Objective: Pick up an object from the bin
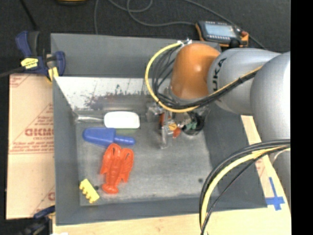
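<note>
The bin (166, 175) is grey metal, matt and finely grained on its floor; its back wall is paler, scuffed and flecked with dark specks. The white bar (122, 120) looks like smooth plastic with a soft sheen. The blue piece (105, 137) is glossy, smooth plastic. The orange-red lobster (116, 168) looks like moulded plastic or rubber, ridged and slightly shiny. The small yellow piece (89, 190) is matt plastic with a toothed edge. The arm (254, 87) has a smooth, satin grey shell, its orange cover (193, 72) is glossy, and the cables (148, 70) have smooth yellow and black sheaths.
</note>
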You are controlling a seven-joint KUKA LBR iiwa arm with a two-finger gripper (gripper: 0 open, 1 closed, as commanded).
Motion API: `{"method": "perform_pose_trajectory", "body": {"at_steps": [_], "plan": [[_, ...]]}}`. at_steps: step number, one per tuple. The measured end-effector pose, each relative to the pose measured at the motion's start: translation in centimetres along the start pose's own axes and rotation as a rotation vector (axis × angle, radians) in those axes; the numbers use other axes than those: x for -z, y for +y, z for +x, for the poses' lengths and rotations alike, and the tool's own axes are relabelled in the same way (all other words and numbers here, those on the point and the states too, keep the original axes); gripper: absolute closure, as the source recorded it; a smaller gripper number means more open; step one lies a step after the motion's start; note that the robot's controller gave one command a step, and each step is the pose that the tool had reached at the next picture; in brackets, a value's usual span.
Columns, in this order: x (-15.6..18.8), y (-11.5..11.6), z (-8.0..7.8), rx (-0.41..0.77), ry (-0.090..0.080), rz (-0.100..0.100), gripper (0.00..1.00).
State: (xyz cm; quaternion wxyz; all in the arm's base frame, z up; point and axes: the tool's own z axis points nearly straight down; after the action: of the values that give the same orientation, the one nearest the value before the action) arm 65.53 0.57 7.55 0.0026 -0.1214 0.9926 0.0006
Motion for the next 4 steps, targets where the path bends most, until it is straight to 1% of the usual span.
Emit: {"method": "perform_pose_trajectory", "body": {"at_steps": [1, 2, 3, 4], "plan": [[0.0, 0.0, 0.0, -0.001, 0.000, 0.000, 0.00], [-0.2, -2.6, 1.2, -0.102, -0.001, -0.002, 0.00], [-0.4, -4.8, 1.7, -0.175, -0.003, 0.001, 0.00], [3.4, -11.4, 5.2, -0.273, -0.001, 0.003, 1.00]]}}
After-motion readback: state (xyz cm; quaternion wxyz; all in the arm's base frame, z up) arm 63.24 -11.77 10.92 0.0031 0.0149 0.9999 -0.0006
